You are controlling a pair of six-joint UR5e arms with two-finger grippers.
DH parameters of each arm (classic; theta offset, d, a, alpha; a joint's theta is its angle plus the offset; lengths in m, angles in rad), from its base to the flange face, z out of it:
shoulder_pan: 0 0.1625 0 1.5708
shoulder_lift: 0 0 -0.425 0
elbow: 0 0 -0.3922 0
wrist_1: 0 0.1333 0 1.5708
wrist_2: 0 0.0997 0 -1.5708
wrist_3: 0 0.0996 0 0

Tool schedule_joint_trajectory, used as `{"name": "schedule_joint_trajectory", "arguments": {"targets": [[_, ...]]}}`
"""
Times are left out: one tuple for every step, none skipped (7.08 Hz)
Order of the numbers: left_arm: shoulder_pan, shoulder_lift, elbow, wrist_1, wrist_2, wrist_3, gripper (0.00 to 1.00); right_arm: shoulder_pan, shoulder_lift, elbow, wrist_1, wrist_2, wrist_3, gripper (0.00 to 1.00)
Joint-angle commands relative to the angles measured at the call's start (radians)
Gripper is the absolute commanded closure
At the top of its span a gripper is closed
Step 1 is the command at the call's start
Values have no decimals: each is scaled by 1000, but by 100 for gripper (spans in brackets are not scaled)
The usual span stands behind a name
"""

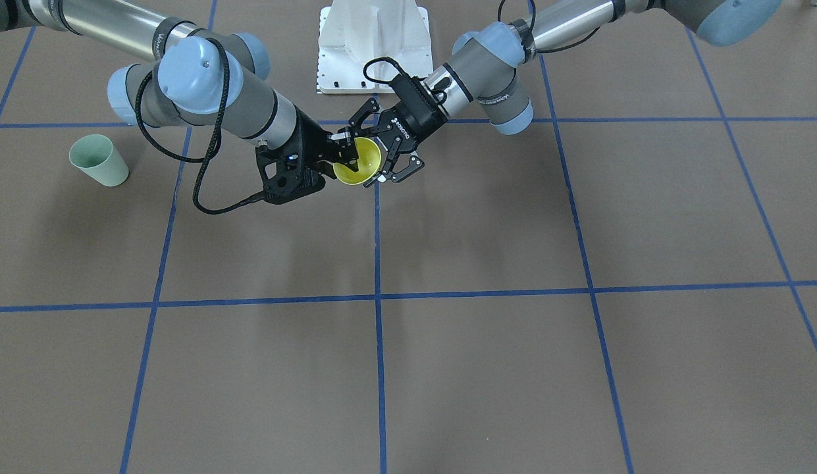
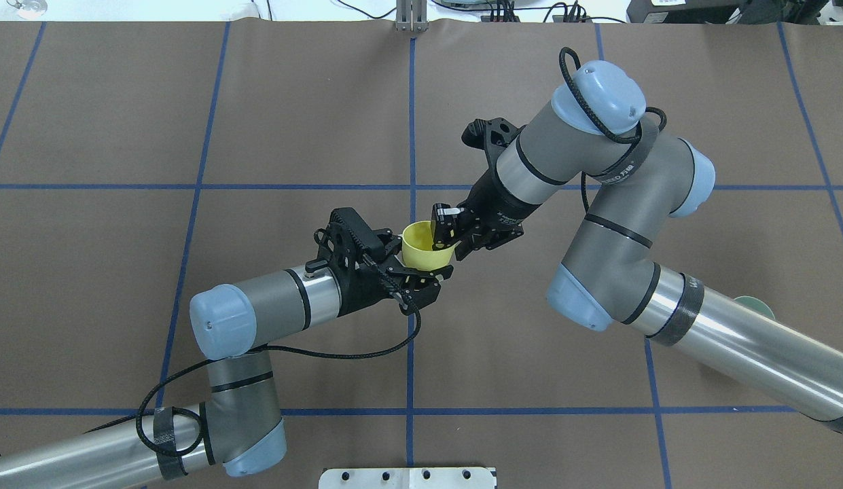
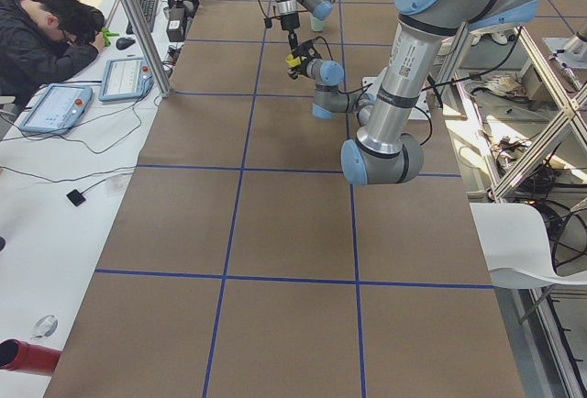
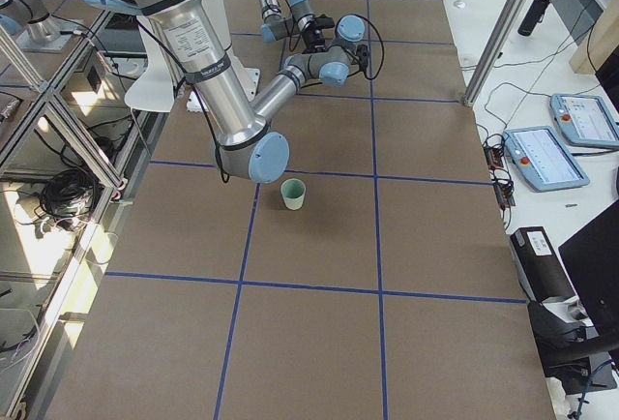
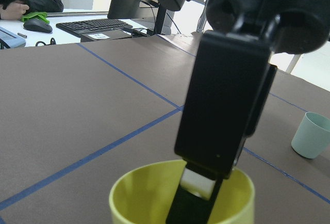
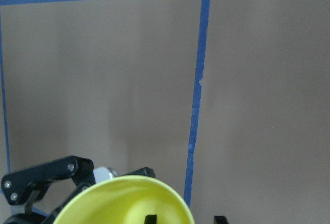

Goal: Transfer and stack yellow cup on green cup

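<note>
Mid-air handover over the middle of the table [image 1: 487,217]: the right end effector [image 2: 448,241] is closing on the wall of the yellow cup [image 2: 418,248], one finger down inside the rim and the other outside it. The left end effector [image 1: 375,153] is spread wide around the cup's lower body. The cup hangs clear of the table, mouth up and tilted.

The transfer is not yet made. The green cup [image 1: 99,160] stands upright and well apart, at about 9 o'clock from the yellow cup in the front-facing view, on the right arm's side. The next move would call for the right grip to close and the left arm to back straight away without clipping the cup. The right arm would then carry it over the green cup, level it and lower it in.

Whether the left fingers touch the cup cannot be told. From overhead the green cup is mostly hidden behind the right forearm at about 4 o'clock. Both wrist views cut off the yellow cup's base, and both side views show the handover too small to read.
</note>
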Motion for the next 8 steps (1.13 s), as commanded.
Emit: {"name": "schedule_joint_trajectory", "arguments": {"targets": [[0, 0, 0, 0, 0, 0, 100, 3, -5, 1, 3, 1, -1, 67], [0, 0, 2, 0, 0, 0, 100, 3, -8, 1, 5, 1, -1, 67], [0, 0, 2, 0, 0, 0, 100, 3, -9, 1, 5, 1, -1, 74], [0, 0, 2, 0, 0, 0, 100, 3, -11, 4, 5, 1, -1, 81], [0, 0, 0, 0, 0, 0, 100, 3, -9, 5, 6, 1, -1, 87], [0, 0, 0, 0, 0, 0, 100, 5, -11, 11, 8, 1, 5, 97], [1, 0, 0, 2, 0, 0, 85, 5, -11, 19, 8, 1, 13, 100], [1, -1, -2, 3, 1, -3, 35, 6, -12, 22, 8, 1, 16, 100]]}}
